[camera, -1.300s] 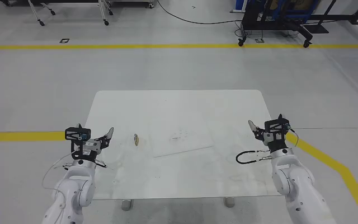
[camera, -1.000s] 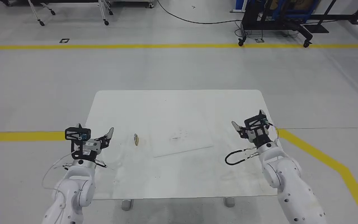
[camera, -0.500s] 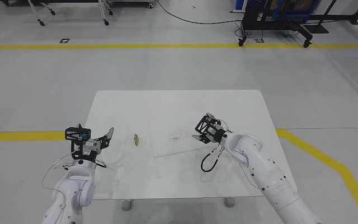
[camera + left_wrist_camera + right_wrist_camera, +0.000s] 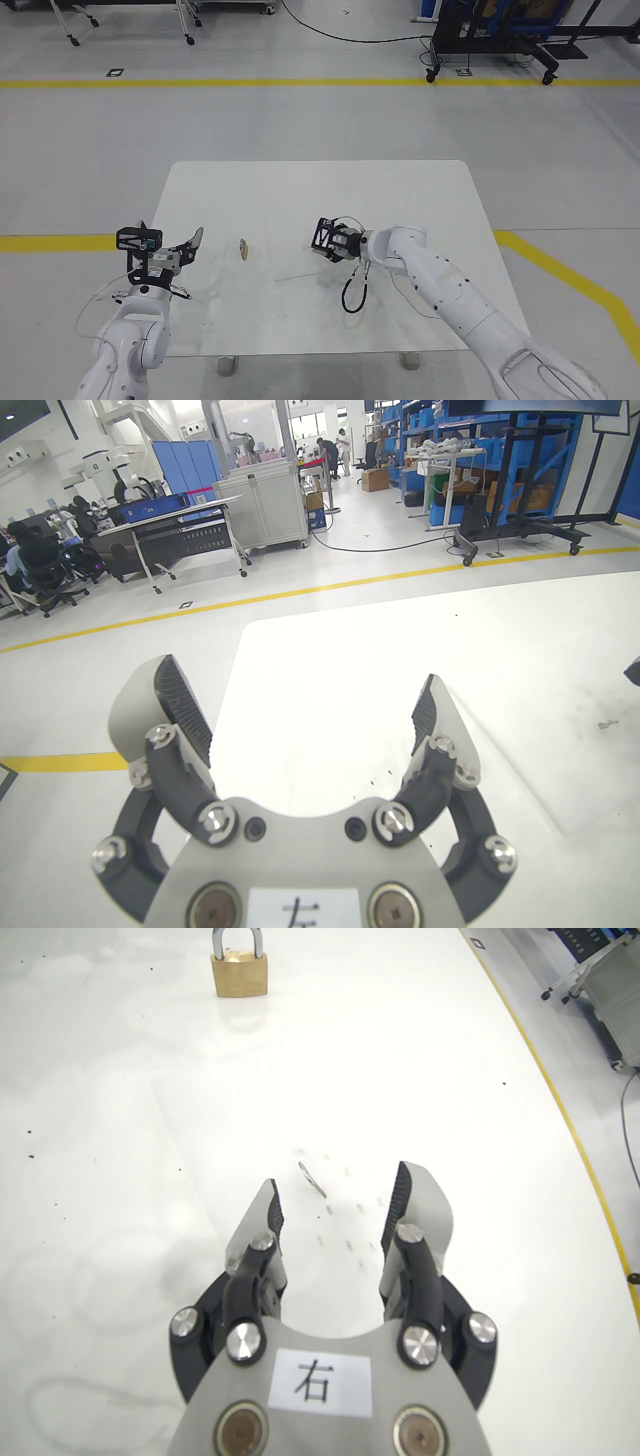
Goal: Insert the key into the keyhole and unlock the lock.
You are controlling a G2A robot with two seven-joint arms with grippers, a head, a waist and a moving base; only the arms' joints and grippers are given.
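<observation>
Right gripper [image 4: 337, 1175], labelled, gapes empty just beside the key [image 4: 312, 1182], facing the lock [image 4: 240, 974].

The rig I'm running sits in a robotics lab on a factory-style floor. I can see yellow tape lines [image 4: 250, 82] on smooth pale flooring, blue shelving [image 4: 395, 455] loaded with bins, a white robot arm [image 4: 107, 467] behind a wheeled worktable [image 4: 165, 517], an aluminium-framed enclosure [image 4: 260, 500], a black stand on casters [image 4: 520, 522], and a cable [image 4: 370, 548] trailing across the floor.
</observation>
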